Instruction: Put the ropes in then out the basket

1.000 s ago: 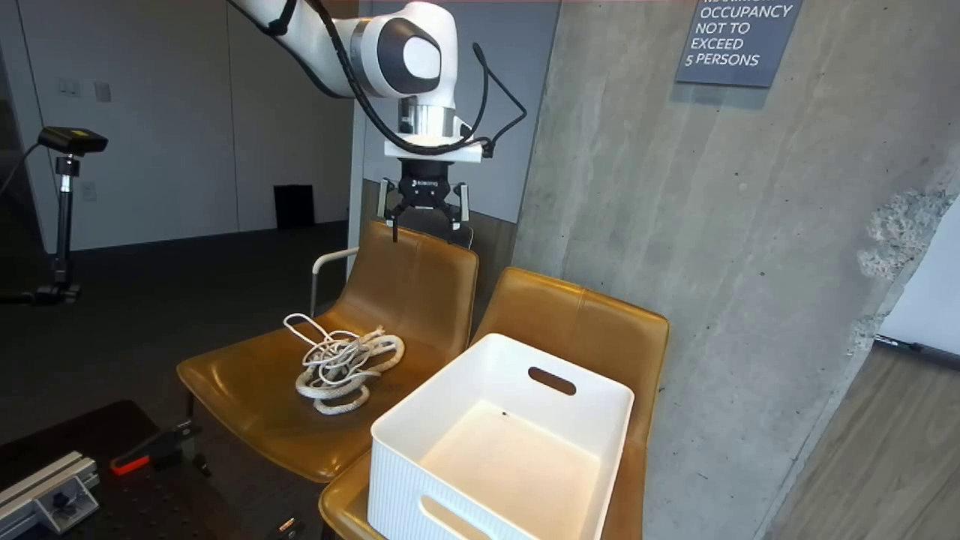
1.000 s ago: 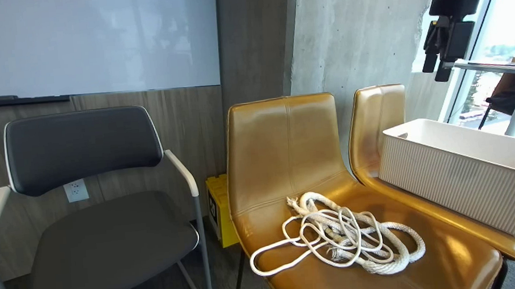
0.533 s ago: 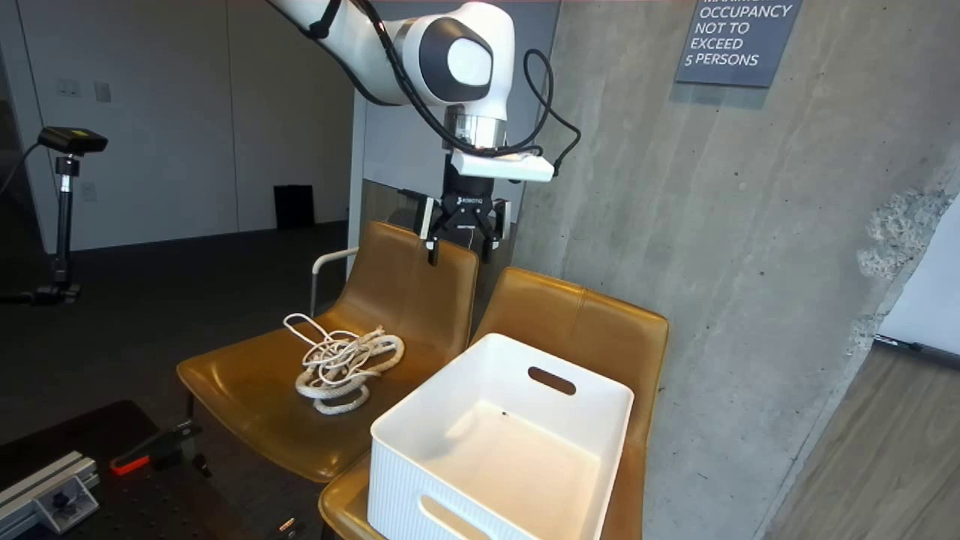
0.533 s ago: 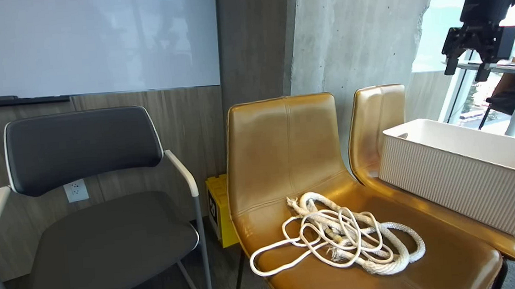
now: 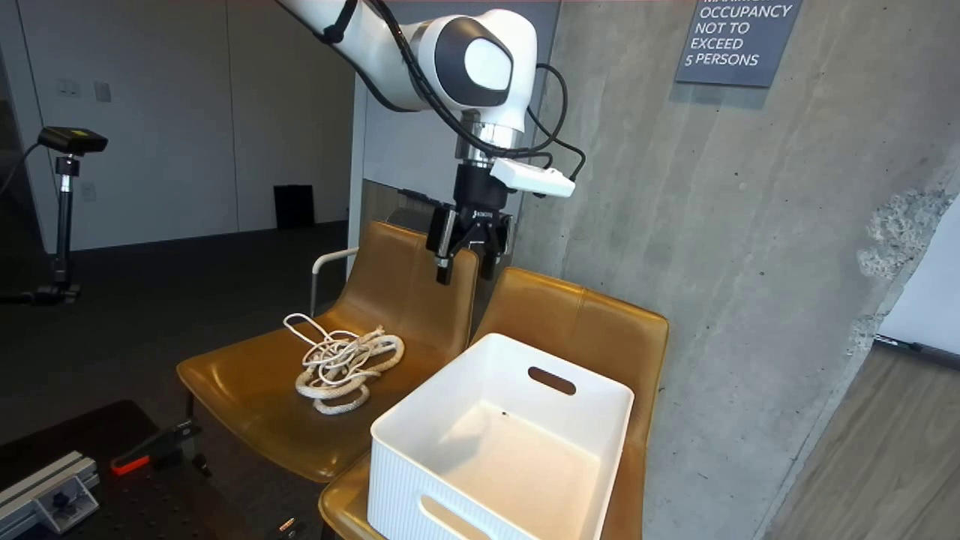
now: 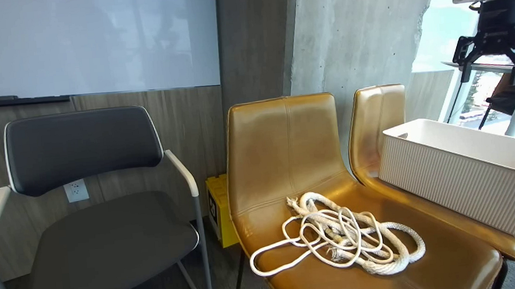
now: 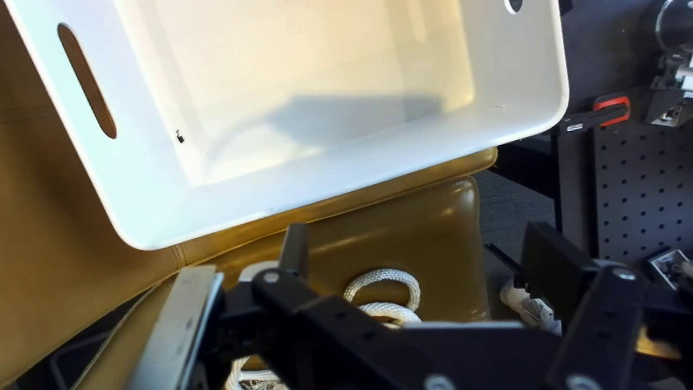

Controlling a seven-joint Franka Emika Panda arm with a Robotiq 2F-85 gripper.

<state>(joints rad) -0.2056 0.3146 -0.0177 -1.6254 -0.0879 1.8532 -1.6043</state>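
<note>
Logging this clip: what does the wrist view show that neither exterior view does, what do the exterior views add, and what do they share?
Only the wrist view shows what looks like a white shoe.
Only exterior views show the occupancy sign, the whiteboard and the concrete pillar.
Shared: the open gripper, the brown chairs, the basket and, outside it, the ropes, which the gripper partly hides in the wrist view.

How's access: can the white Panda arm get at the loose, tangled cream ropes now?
Probably yes: the open, black two-fingered tool holds nothing, and the ropes lie uncovered on the brown leather-look chair, outside the white rectangular plastic bin.
</note>
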